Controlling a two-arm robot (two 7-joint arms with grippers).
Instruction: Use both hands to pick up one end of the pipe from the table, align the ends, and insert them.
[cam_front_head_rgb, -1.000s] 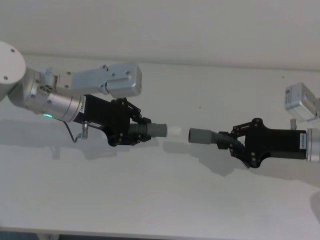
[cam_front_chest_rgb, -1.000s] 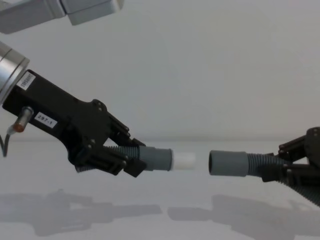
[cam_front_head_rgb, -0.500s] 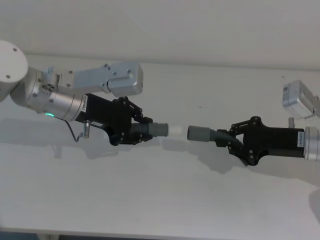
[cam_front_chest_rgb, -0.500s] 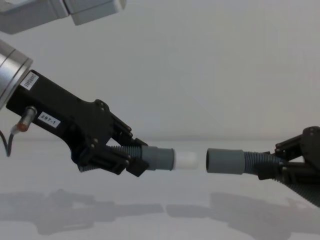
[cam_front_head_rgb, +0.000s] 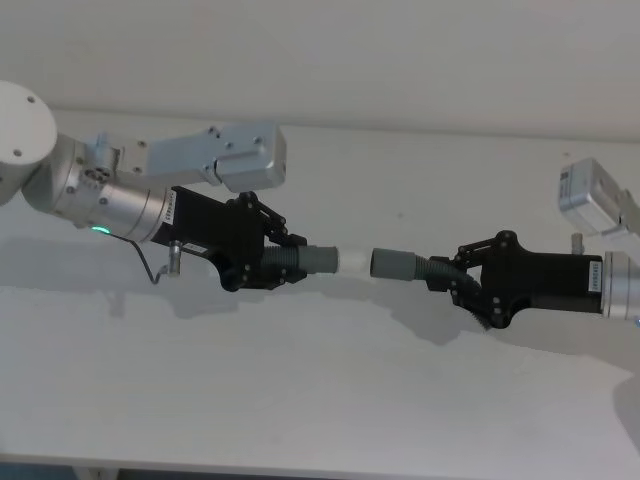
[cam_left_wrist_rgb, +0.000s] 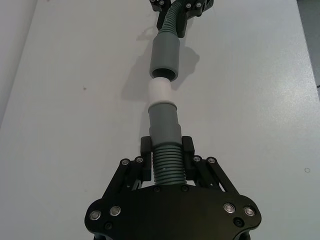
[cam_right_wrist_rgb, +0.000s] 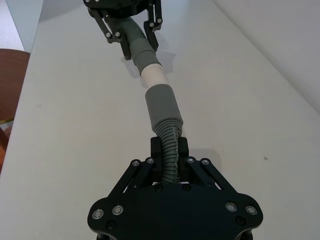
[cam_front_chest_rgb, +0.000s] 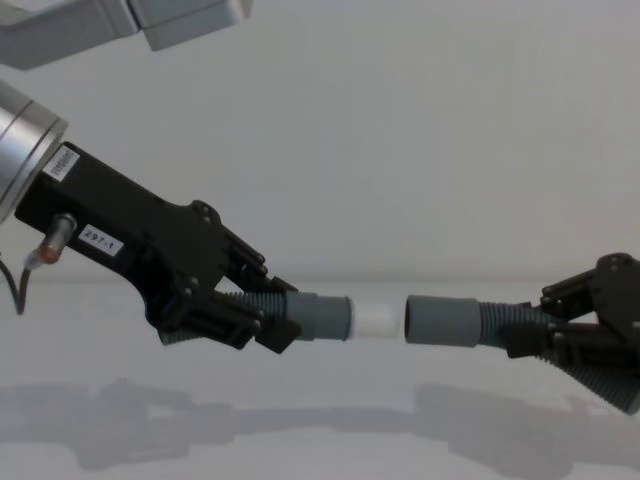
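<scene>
- The left hand (cam_front_head_rgb: 272, 258) comes in from the left above the white desk (cam_front_head_rgb: 330, 400), its fingers (cam_left_wrist_rgb: 186, 146) clamped narrow on the ribbed part of the left hose piece (cam_front_head_rgb: 300, 261).
- That piece's grey cuff (cam_front_chest_rgb: 322, 317) points right and ends in a short white tube tip (cam_front_chest_rgb: 376, 319).
- The right hand (cam_front_head_rgb: 462, 283) comes in from the right at about the same height, its fingers (cam_right_wrist_rgb: 183, 147) closed on the ribbed part of the right hose piece (cam_front_head_rgb: 425, 273).
- The right piece's grey cuff with the open socket (cam_front_chest_rgb: 440, 320) points left, facing the white tip.
- In the chest view, tip and socket are in line and just beside each other, with a thin gap at most; whether they touch cannot be told.
- In the left wrist view, the tip (cam_left_wrist_rgb: 161, 90) sits right at the socket mouth (cam_left_wrist_rgb: 164, 57), not visibly pushed in.
- Both hose pieces are held off the desk; their shadows fall on the surface below, towards the near side.
- A green ring light (cam_front_head_rgb: 96, 232) glows on the left arm's silver wrist.
</scene>
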